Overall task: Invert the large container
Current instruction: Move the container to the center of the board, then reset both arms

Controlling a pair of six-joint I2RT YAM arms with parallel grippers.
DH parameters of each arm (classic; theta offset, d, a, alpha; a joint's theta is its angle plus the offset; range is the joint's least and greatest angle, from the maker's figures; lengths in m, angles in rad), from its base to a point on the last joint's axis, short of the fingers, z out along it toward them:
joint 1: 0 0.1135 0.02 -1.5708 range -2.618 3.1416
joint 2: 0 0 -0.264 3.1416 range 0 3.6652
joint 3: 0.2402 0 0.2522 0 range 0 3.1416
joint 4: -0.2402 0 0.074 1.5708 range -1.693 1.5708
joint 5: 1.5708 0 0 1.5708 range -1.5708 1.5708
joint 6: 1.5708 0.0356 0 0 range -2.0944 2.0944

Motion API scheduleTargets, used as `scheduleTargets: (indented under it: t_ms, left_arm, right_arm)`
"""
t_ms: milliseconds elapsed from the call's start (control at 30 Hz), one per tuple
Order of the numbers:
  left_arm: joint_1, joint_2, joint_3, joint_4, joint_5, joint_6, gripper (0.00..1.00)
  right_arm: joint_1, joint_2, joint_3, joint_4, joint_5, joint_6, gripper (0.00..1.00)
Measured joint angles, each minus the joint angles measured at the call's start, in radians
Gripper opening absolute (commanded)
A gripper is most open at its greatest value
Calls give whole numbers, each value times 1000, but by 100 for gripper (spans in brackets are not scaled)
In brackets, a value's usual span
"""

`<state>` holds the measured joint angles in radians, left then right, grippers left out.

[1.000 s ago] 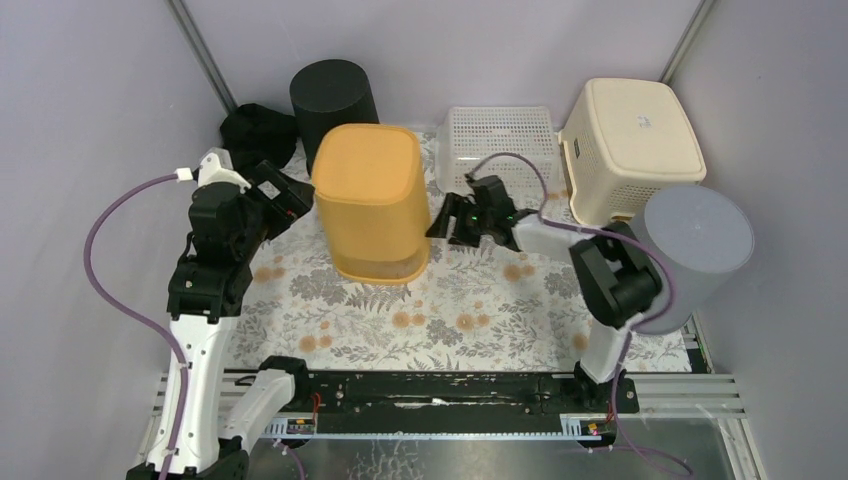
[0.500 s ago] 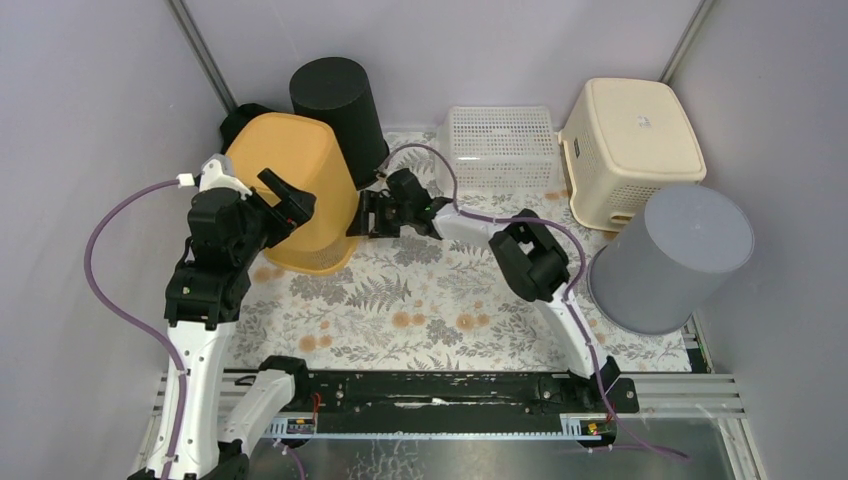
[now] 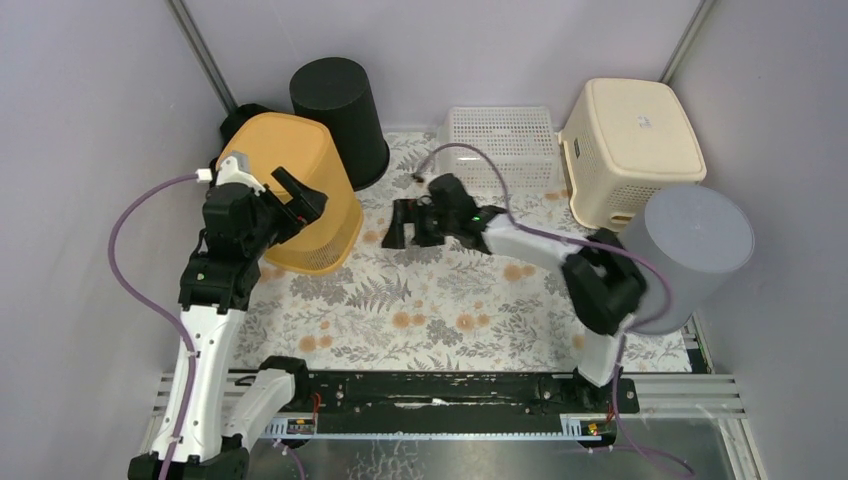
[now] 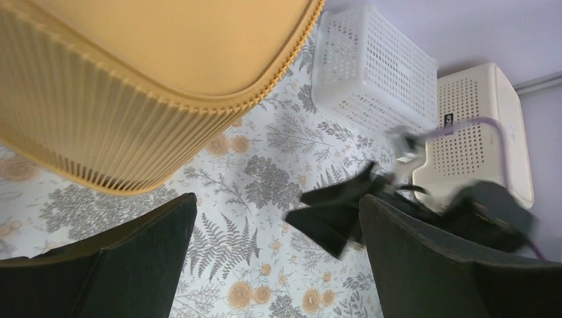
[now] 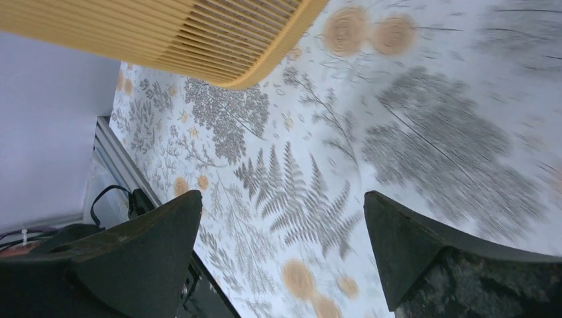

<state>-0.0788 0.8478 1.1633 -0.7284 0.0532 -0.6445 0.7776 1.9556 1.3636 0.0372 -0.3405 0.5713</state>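
The left gripper (image 3: 300, 197) stands spread wide and holds nothing; in its wrist view the floral mat (image 4: 265, 165) and the black right gripper show between the two fingers (image 4: 132, 258). It hovers just beside the orange container (image 3: 275, 150), at that container's near right wall, and whether it touches the ribbing I cannot tell. The right gripper (image 3: 397, 225) is also spread wide and empty, low over the mat to the right of the orange container and apart from it, its fingertips aimed at the container's rim.

The orange container sits at the back left of the mat, closed base up and wider mouth down. Whether it sits flat or leans I cannot tell.

Just behind the orange container stands a black bin (image 3: 340, 95). Further right of it is a white mesh basket (image 3: 500, 140), then a cream basket (image 3: 630, 140). A grey bin (image 3: 690, 250) lies well off to the right.
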Motion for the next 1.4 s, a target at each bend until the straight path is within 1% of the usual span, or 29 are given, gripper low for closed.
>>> scheduleTargets:
  t_ms: [167, 300, 367, 533, 600, 667, 733, 800, 900, 1033, 1100, 1200, 1333, 1400]
  left_arm:
    - [-8, 41, -100, 130, 73, -6, 100]
    - [-81, 96, -180, 230, 94, -20, 100]
    - [-161, 114, -212, 279, 66, -25, 100]
    - [-435, 147, -298, 450, -79, -34, 100]
    - [-499, 212, -320, 530, -145, -32, 100]
    - [-508, 305, -323, 591, -204, -26, 100]
    - [-489, 421, -323, 644, -249, -8, 100]
    - [-440, 507, -330, 680, -261, 9, 100]
    - [-298, 555, -372, 751, -245, 50, 100]
    - [-109, 546, -411, 807, -249, 68, 100]
    - [-46, 529, -435, 808, -264, 80, 100]
    - [-2, 482, -480, 811, -289, 105, 100]
    - [2, 399, -551, 853, -321, 136, 100]
    - [1, 356, -597, 887, -345, 146, 100]
  right_arm:
    - [-84, -357, -259, 6, 99, -42, 99]
    - [-161, -587, -417, -4, 213, -83, 99]
    - [-193, -685, -493, -15, 271, -99, 99]
    - [-259, -839, -637, -40, 376, -120, 99]
    - [-282, -855, -663, -51, 407, -124, 99]
    - [-308, -858, -689, -55, 435, -130, 99]
    - [-336, -866, -724, -55, 462, -137, 99]
    - [-358, -890, -760, -54, 486, -148, 99]
    - [-386, -949, -805, -55, 525, -163, 99]
    - [-404, -1003, -816, -38, 564, -176, 99]
    - [-406, -1014, -822, -17, 575, -182, 99]
    - [-407, -1010, -845, 14, 597, -195, 99]
    - [-411, -1005, -898, 70, 666, -216, 99]
    - [-414, -1012, -950, 127, 705, -220, 99]
